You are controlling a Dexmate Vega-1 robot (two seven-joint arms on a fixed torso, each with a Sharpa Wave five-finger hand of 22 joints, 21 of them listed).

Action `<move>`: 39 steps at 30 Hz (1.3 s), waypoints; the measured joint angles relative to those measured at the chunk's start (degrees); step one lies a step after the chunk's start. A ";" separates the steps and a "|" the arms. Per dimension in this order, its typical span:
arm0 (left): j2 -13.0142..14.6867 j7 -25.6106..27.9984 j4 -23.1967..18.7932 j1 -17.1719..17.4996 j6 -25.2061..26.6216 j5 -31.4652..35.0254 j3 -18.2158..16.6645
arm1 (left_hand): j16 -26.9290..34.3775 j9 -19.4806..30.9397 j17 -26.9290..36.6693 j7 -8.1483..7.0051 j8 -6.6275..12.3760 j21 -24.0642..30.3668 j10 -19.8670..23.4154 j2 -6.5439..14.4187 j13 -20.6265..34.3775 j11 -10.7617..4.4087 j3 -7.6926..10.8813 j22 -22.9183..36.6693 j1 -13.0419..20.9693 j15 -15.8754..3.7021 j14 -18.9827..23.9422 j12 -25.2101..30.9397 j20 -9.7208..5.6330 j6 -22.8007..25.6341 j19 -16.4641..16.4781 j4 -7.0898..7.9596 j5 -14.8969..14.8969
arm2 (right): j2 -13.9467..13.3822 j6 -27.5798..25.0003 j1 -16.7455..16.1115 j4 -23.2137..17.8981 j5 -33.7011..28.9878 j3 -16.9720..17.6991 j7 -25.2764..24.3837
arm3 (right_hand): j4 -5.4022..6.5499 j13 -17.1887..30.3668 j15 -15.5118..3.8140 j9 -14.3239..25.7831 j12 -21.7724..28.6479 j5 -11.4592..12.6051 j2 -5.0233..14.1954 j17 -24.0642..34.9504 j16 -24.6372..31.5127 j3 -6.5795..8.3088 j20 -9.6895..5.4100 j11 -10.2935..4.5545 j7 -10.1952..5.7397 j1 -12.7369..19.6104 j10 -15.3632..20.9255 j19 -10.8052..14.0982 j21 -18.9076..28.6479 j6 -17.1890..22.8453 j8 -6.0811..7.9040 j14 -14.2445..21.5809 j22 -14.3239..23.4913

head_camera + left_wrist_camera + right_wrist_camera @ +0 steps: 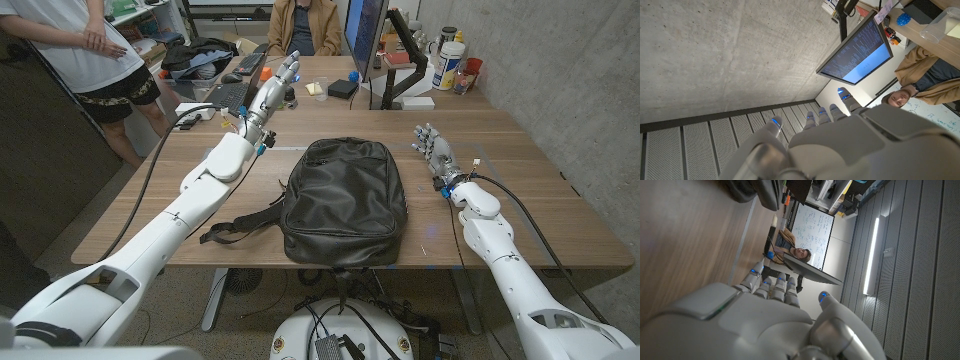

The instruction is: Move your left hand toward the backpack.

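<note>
**A:** So, from the head view first: where's the bag, and how do you expect it to handle?

**B:** I see the backpack [345,203] lying flat at the centre of the frame on the counter [520,215], black with a leathery sheen, one strap [240,226] trailing toward the lower left. I'd judge it soft and slack, probably light and not full, a bit slick on the panel. If I ever had to take hold, I'd go for the strap or the top edge rather than the smooth face. For now I only need to bring my left hand [273,92] nearer.

**A:** And that hand?

**B:** It's raised in the upper left of centre, well apart from the bag, fingers [290,66] extended and apart, holding nothing. My right hand [434,149] stands right of centre near the bag's upper right corner, fingers spread too, empty.

**A:** What does the left wrist view add?

**B:** Little about the bag. The back of my hand sits at the bottom, fingertips reaching up toward a concrete wall, a monitor [860,50] at the upper right and a person at the right edge. I can't judge the gap to the bag from it.

**A:** Right wrist?

**B:** The counter's wood runs across the upper left, and a dark rounded edge at the top is likely the backpack, cut off by the frame. Its zips and top handle are hard to make out in any view.
</note>
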 measured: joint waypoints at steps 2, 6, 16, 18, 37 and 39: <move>-0.03 0.00 -0.02 -0.07 0.06 0.12 0.06 | 0.00 0.00 0.00 -0.09 0.00 0.00 0.00 0.00 0.00 0.00 0.00 0.00 0.00 0.00 0.00 0.00 0.00 0.09 0.00 0.00 0.00 | -0.01 0.03 0.09 0.16 0.02 0.04 0.04 | 0.00 0.00 0.00 0.00 0.00 0.00 0.00 0.00 0.00 0.00 0.00 0.00 0.00 0.00 0.00 0.00 -0.23 0.00 0.00 0.00 0.00; -0.15 0.02 -0.11 -0.32 0.20 0.46 0.25 | 0.00 0.00 0.00 -0.09 0.00 -0.22 0.00 0.00 0.00 0.00 0.00 0.00 0.00 0.00 0.00 0.00 0.00 0.09 0.00 0.00 0.00 | -0.02 0.18 0.34 0.60 0.06 0.12 0.25 | 0.00 0.00 0.00 0.00 0.00 0.00 0.00 0.00 0.00 0.00 0.00 0.00 0.00 0.00 0.00 0.00 -0.37 0.00 0.00 0.00 0.00; -0.25 0.03 -0.57 -0.77 0.57 1.46 0.70 | 0.00 0.00 0.00 -0.09 0.00 -0.22 0.00 0.31 0.00 0.00 0.00 0.00 0.30 0.00 0.00 0.00 0.00 0.09 0.00 0.00 0.00 | -0.03 0.57 0.71 1.42 0.24 0.32 0.88 | 0.00 0.00 0.00 0.00 0.00 0.00 0.00 0.00 0.00 0.00 0.00 0.00 0.00 0.00 0.00 0.00 -0.60 0.00 0.00 0.00 0.00; -0.27 0.03 -0.67 -0.86 0.61 1.60 0.74 | 0.00 0.00 0.00 -0.09 0.00 -0.22 0.00 0.30 0.00 0.00 0.00 0.00 0.30 0.00 0.00 0.00 0.00 0.09 0.00 0.00 0.00 | -0.03 0.61 0.73 1.49 0.28 0.36 0.96 | 0.00 0.00 0.00 0.00 0.00 0.00 0.00 0.00 0.00 0.00 0.00 0.00 0.00 0.00 0.00 0.00 -0.60 0.00 0.00 0.00 0.00; 0.02 0.79 -2.55 -1.05 1.41 4.73 1.22 | 0.00 0.00 0.00 -0.08 0.00 -0.66 0.00 0.30 0.00 0.00 0.16 0.00 0.30 0.00 0.00 0.00 0.00 0.08 0.00 -0.16 0.00 | -0.09 0.71 0.00 0.94 0.67 0.80 1.32 | 0.00 0.00 0.00 0.00 0.00 0.00 0.00 0.00 0.00 0.01 0.00 0.00 0.00 0.00 0.00 0.00 -1.00 0.63 0.00 0.00 0.29; 0.15 0.93 -2.88 -1.05 1.63 5.34 1.22 | 0.00 0.00 0.00 -0.08 0.00 -0.66 0.00 0.30 0.00 0.00 0.35 0.00 0.30 0.00 0.00 0.00 0.00 0.08 0.00 0.03 0.00 | -0.09 0.72 -0.23 0.63 0.72 0.84 1.32 | 0.00 0.00 0.00 0.00 0.00 0.00 0.00 0.00 0.00 0.01 0.00 0.00 0.00 0.00 0.00 0.00 -1.00 0.63 0.00 0.00 0.29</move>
